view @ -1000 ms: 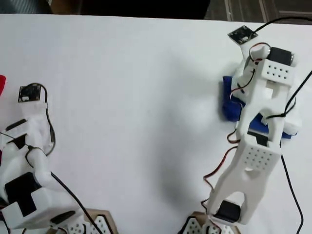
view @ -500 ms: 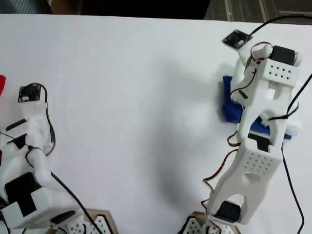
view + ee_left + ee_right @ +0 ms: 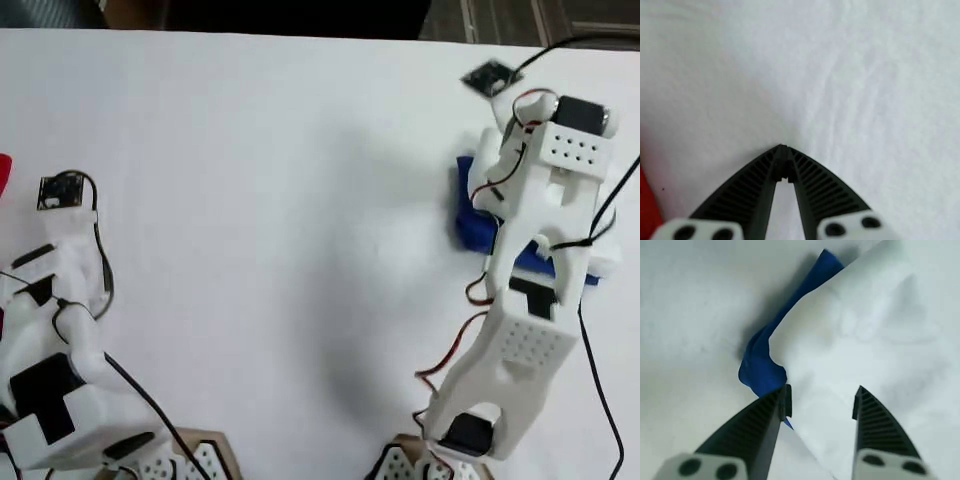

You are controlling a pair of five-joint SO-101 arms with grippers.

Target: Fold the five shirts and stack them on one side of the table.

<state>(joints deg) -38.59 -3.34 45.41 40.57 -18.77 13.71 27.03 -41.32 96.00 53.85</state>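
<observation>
The left arm (image 3: pixel 50 340) sits at the near left corner of the white tabletop (image 3: pixel 270 200). The left gripper (image 3: pixel 782 155) points down at bare tabletop. Its fingers (image 3: pixel 815 185) are fully closed, tips meeting, with nothing held between them. A red item (image 3: pixel 646 210) lies just beside this gripper at the tabletop's left edge; too little of it is visible to identify it.

The right arm (image 3: pixel 520 330) extends from the near edge toward the far right of the tabletop. The right gripper (image 3: pixel 822 392) hangs above a stack of two folded shirts. Its fingers (image 3: pixel 765 420) are spread wide apart and hold nothing. Whether the fingertips touch the fabric cannot be determined.

The stack lies on the right side of the tabletop, largely under the right arm. The white shirt (image 3: pixel 865 330) lies on top. The blue shirt (image 3: pixel 762 367) lies underneath, its edge protruding along one side of the white shirt. One fingertip is at this blue edge; the other is over the white shirt.
</observation>
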